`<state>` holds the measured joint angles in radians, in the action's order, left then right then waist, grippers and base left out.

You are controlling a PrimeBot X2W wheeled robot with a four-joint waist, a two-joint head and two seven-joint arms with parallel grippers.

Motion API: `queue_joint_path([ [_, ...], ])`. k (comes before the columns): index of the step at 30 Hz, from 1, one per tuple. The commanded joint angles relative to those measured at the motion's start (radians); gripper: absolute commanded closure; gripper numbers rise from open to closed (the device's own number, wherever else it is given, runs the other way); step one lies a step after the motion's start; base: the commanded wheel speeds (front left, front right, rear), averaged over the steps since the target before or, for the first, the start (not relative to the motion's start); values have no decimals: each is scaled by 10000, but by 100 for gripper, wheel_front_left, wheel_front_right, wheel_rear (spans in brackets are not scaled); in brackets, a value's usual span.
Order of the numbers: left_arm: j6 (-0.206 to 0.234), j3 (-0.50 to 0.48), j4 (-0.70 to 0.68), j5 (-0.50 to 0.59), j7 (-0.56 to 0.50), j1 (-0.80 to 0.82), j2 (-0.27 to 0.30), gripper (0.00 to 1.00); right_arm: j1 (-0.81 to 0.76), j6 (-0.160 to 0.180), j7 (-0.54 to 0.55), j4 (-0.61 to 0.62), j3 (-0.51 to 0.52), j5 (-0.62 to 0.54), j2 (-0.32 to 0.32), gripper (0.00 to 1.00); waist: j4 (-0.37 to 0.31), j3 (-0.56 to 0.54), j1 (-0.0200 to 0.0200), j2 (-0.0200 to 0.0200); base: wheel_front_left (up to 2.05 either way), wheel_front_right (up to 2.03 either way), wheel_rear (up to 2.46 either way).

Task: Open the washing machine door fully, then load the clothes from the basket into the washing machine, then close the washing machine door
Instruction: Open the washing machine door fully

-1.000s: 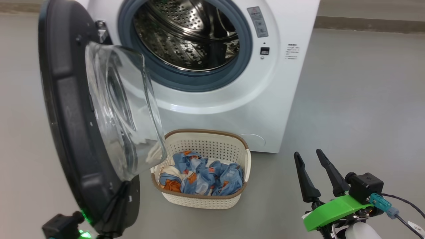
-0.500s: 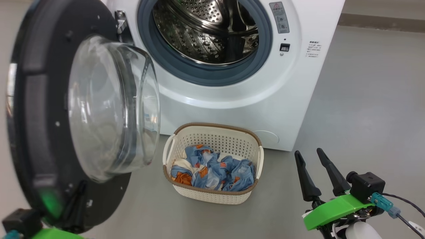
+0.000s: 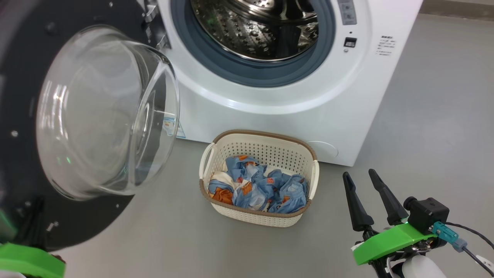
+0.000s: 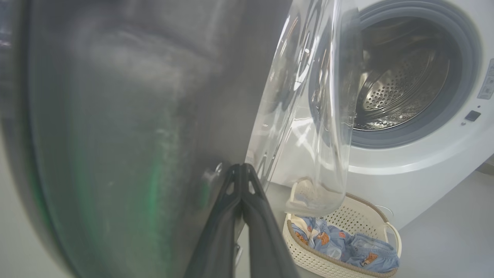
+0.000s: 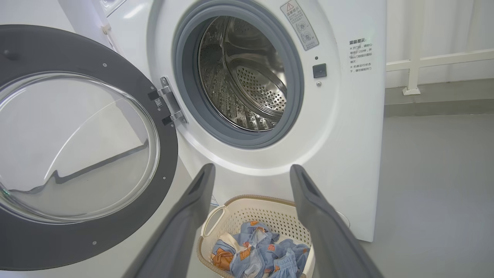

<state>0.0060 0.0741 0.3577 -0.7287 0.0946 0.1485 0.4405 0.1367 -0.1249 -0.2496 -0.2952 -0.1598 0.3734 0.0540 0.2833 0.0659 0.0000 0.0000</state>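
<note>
The washing machine [image 3: 293, 116] stands with its steel drum [image 3: 262, 27] exposed. The washing machine door [image 3: 23, 77] hangs swung out to the left, its glass bowl [image 3: 104, 112] facing me. In the left wrist view my left gripper [image 4: 241, 170] is shut, fingertips together against the door's black inner face [image 4: 115, 116]. The basket [image 3: 266, 135] sits on the floor before the machine with the clothes [image 3: 262, 189] piled inside. My right gripper [image 3: 359, 173] is open and holds nothing, to the right of the basket. The right wrist view shows the door [image 5: 166, 154], basket [image 5: 247, 216] and clothes [image 5: 258, 255].
Grey floor [image 3: 424, 127] spreads to the right of the machine and in front of the basket. A white railing [image 5: 436, 60] runs along the wall behind the machine's right side. The door's hinge [image 5: 168, 102] sits at the opening's left edge.
The door has swung wider open to the left, with my shut left gripper against it. The head camera has shifted, so the machine and basket sit further right. The right gripper has kept its place.
</note>
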Motion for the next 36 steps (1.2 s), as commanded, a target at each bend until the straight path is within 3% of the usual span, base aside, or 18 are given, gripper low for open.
queue_joint_path([
  [1,2,-659,128,-164,27,738,691,100,450,-58,-122,268,-225,71,-37,0,153,129,0,0,0,0,0],
  [21,-1124,-9,4544,123,484,4327,1346,100,1152,-58,-122,56,-141,-95,-37,0,1252,1013,0,0,0,0,0],
  [36,-1361,1098,6969,243,683,6426,1696,100,1656,-58,-122,-160,-334,-67,-37,0,1330,1414,0,0,0,0,0],
])
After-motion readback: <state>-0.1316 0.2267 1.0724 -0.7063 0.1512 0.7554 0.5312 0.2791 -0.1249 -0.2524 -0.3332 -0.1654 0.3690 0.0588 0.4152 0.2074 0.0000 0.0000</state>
